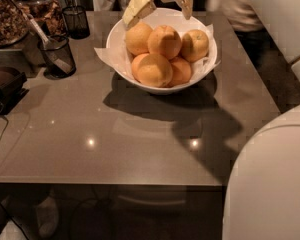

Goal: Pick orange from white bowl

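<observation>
The white bowl [159, 88] stands at the back middle of the grey table, lined with crumpled white paper and holding several oranges. A large deep orange one [164, 41] sits on top in the middle. Another big one [154, 70] lies at the front, and a paler yellowish one [195, 45] at the right. My gripper [161, 5] hangs at the top edge of the view, just above the bowl's far rim. It is open and empty, with one finger [137, 6] at the left and the other [186, 4] at the right of the top orange.
Two dark mesh cups [57, 55] [76, 21] stand at the back left, beside a container of nuts [7, 19]. A black device [5, 86] lies at the left edge. My white arm body [270, 179] fills the lower right corner. People stand behind the table.
</observation>
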Controlling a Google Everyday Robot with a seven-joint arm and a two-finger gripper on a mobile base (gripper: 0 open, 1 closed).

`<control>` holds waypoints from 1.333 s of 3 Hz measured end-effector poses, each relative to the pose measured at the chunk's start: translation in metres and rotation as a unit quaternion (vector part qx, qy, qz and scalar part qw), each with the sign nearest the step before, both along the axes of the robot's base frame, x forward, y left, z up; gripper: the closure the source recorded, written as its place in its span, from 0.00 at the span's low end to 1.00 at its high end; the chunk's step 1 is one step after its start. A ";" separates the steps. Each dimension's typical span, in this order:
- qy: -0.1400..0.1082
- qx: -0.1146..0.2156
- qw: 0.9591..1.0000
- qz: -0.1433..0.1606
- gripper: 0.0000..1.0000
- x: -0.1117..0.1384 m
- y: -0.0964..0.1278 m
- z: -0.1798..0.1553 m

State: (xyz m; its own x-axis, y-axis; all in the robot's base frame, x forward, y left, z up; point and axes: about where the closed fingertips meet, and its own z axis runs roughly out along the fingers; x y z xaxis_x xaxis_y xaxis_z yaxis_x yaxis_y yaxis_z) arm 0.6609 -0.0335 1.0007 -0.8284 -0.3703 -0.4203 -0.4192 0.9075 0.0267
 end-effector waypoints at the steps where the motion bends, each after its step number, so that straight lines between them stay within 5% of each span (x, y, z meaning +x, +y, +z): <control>1: 0.000 -0.009 1.000 -0.012 0.15 0.005 -0.007 -0.006; 4: 0.006 -0.032 0.999 -0.022 0.24 0.010 -0.015 -0.022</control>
